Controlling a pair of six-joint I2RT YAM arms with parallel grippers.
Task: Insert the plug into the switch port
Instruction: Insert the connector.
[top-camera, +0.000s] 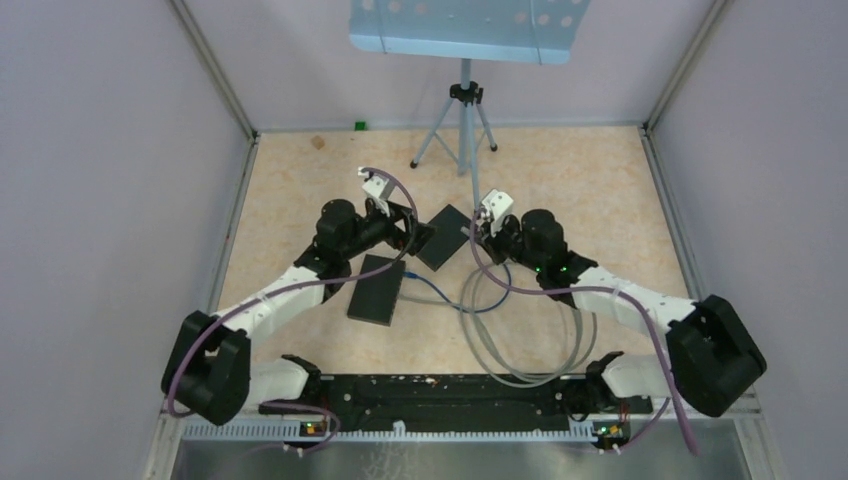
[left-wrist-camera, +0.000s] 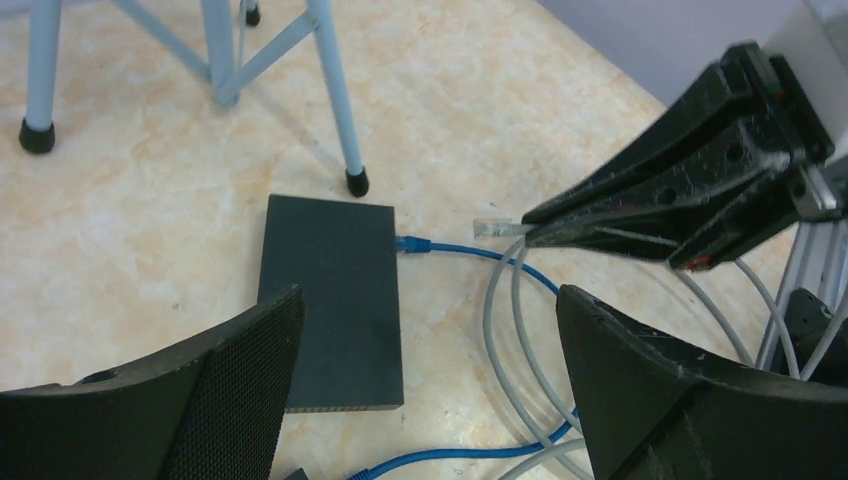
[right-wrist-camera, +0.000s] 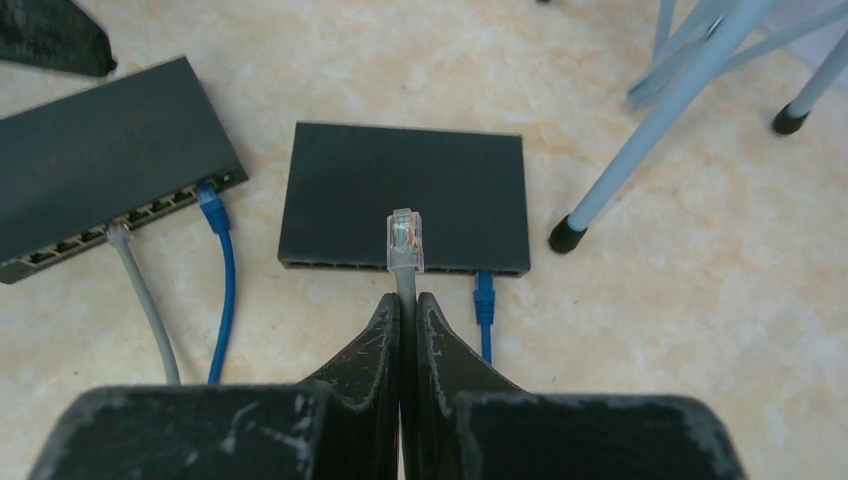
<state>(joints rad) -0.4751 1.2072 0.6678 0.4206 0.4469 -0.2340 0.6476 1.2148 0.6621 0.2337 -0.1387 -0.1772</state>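
Observation:
My right gripper is shut on a grey cable just behind its clear plug, which sticks out ahead of the fingertips. The plug points at the port row of a flat black switch and hangs a little short of it, not touching. A blue plug sits in a port to its right. From the left wrist, the same plug shows beside the switch, held by the right gripper. My left gripper is open above that switch, holding nothing.
A second black switch lies to the left with a grey and a blue cable plugged in. Grey cable loops lie on the floor between the arms. Tripod legs of a stand rise just behind the switches.

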